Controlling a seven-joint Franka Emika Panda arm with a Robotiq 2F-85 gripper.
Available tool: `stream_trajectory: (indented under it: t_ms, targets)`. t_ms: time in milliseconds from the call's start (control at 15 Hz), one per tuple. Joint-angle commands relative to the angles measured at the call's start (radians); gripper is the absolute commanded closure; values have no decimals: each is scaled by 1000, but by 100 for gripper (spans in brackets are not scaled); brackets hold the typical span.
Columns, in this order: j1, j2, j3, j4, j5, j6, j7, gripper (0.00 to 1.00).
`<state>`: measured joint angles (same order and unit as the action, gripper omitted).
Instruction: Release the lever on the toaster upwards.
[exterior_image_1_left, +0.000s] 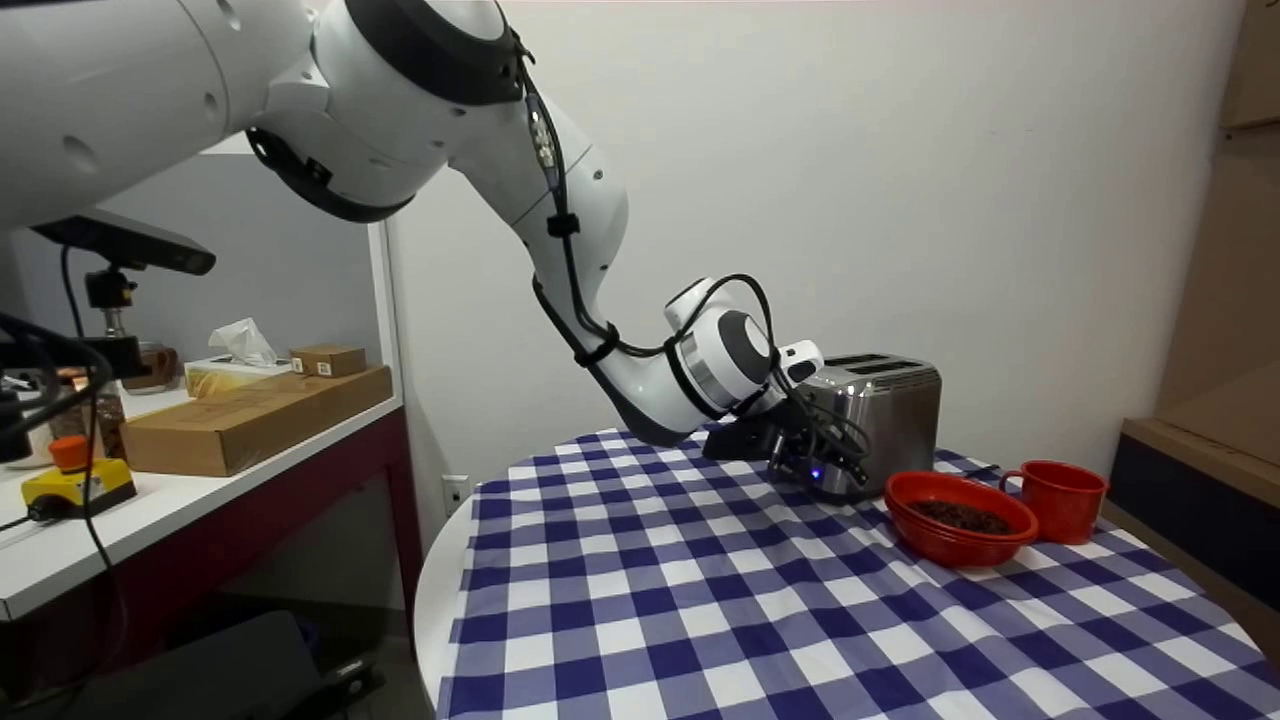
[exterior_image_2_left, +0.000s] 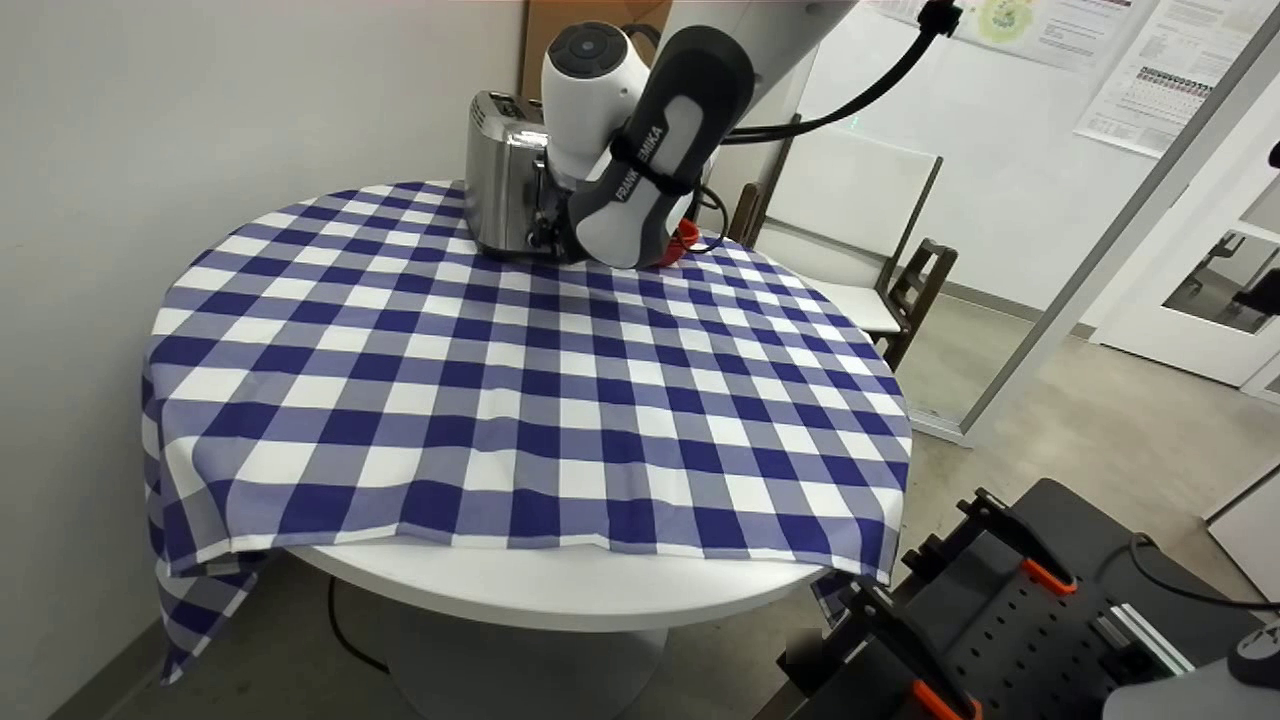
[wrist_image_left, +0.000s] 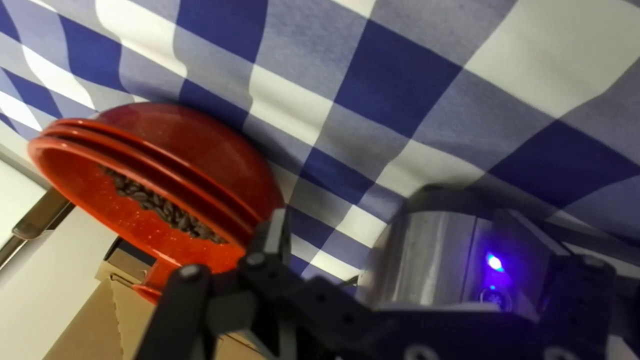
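On the tabletop (exterior_image_2_left: 560, 585), near the wall (exterior_image_1_left: 900, 200), a toaster (exterior_image_1_left: 905, 420); at its end, a gripper (wrist_image_left: 397, 220) spread wide; close by, nested bowls (exterior_image_1_left: 960, 545), then a mug (exterior_image_1_left: 1070, 505); cannot clearly make out the lever in any view

Silver toaster (exterior_image_1_left: 893, 420); upright; on checked tablecloth (exterior_image_1_left: 640, 600)

Toaster (exterior_image_2_left: 500, 185) partly hidden behind arm (exterior_image_2_left: 660, 150), lever indiscernible, wrist-view claw (wrist_image_left: 400, 230) blurred and cut off

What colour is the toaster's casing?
Metallic silver. The toaster's casing shows best in an exterior view.
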<state>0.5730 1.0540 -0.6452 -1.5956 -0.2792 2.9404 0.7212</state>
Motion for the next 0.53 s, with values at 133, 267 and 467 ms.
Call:
stream_trajectory:
  t_ms: [133,267,467]
  targets:
    - [10,19,-18,19,51,22,-6,0]
    - [-31,-23,50,11,52,-25,-73,0]
    - [-146,-121,231,-7,59,-126,-229,0]
